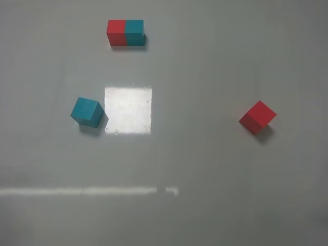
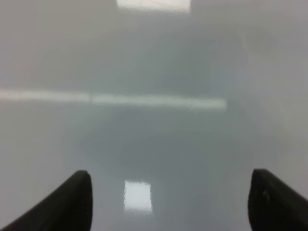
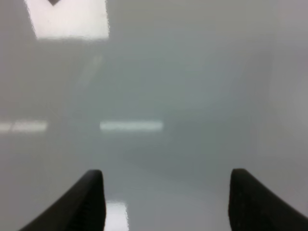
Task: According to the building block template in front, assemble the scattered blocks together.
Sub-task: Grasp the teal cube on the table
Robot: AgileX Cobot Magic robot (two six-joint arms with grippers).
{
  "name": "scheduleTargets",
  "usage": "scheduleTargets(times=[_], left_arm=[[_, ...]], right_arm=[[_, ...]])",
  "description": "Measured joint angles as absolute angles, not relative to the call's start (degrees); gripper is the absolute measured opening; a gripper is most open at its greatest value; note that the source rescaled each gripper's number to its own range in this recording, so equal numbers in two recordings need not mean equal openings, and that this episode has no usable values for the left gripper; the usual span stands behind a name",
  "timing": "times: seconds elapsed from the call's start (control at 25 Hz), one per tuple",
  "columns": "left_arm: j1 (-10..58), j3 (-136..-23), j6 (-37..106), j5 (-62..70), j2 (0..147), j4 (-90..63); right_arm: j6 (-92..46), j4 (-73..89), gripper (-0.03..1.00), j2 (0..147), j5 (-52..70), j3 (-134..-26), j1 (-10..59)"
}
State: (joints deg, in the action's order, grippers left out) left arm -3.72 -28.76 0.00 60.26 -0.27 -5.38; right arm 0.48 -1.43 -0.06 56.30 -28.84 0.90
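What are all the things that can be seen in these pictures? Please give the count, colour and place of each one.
template bar: 1, a red half and a teal half joined, at the far side of the table, left of the middle.
teal cube: 1, teal, on the left part, alone, beside a bright square reflection.
red cube: 1, red, on the right part, alone, far from the teal one.
table: 1, grey and glossy, under everything.
left end effector: 1, black fingers, open and empty, seen only in its wrist view, above bare table.
right end effector: 1, black fingers, open and empty, seen only in its wrist view, above bare table.
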Motion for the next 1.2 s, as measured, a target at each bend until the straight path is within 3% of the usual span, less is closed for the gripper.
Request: scheduleTargets(times=[1.0, 1.2], left_arm=[[-3.72, -28.76, 0.0, 60.26, -0.27, -5.38], [-3.72, -28.76, 0.0, 60.26, -0.27, -5.38]], right_arm=[[0.42, -0.83, 0.26, 0.03, 56.25, -28.84, 0.9], [-4.46, 1.45, 0.26, 5.67, 55.0, -33.52, 0.9]])
